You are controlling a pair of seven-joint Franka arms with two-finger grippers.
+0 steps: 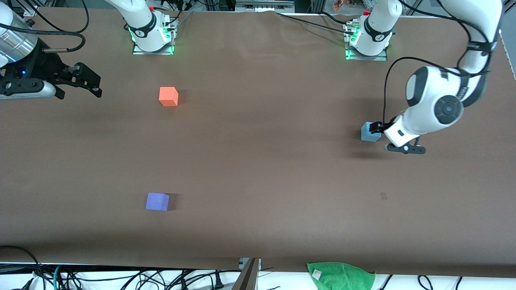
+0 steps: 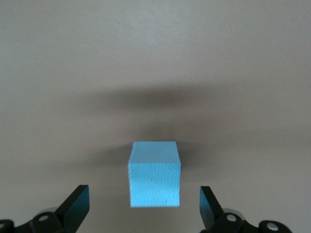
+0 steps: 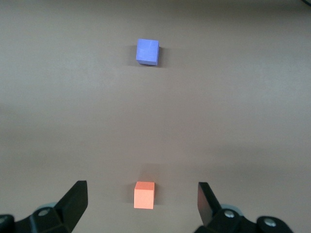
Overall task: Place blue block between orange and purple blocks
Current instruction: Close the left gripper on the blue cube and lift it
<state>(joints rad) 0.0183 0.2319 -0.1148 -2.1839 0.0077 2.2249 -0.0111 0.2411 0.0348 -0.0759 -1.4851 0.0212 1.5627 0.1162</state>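
Blue block (image 1: pixel 370 132) sits on the brown table (image 1: pixel 262 161) toward the left arm's end, well apart from the other two cubes. The left gripper (image 1: pixel 382 136) is low over it, fingers spread wide on either side of the block. In the left wrist view the block (image 2: pixel 154 180) lies between the two dark fingertips (image 2: pixel 77 204), with clear gaps on both sides; neither finger touches it. The block's shadow falls on the table just beside it.

Orange block (image 1: pixel 168 96) lies toward the right arm's end of the table, close to the right arm's base. Purple block (image 1: pixel 157 201) lies at the same end, nearer to the front camera than the orange one, with bare table between them. Both rest flat and untouched.

The right gripper (image 1: pixel 86 82) waits in the air over the table's edge at the right arm's end, its fingers parted wide and holding nothing. Its wrist view looks down on the orange block (image 3: pixel 144 195) and the purple block (image 3: pixel 147 52), roughly in line with each other, framed between the parted fingertips (image 3: pixel 75 199).

A green cloth (image 1: pixel 340 274) lies off the table's near edge, toward the left arm's end. Cables (image 1: pixel 121 278) trail along that same edge.
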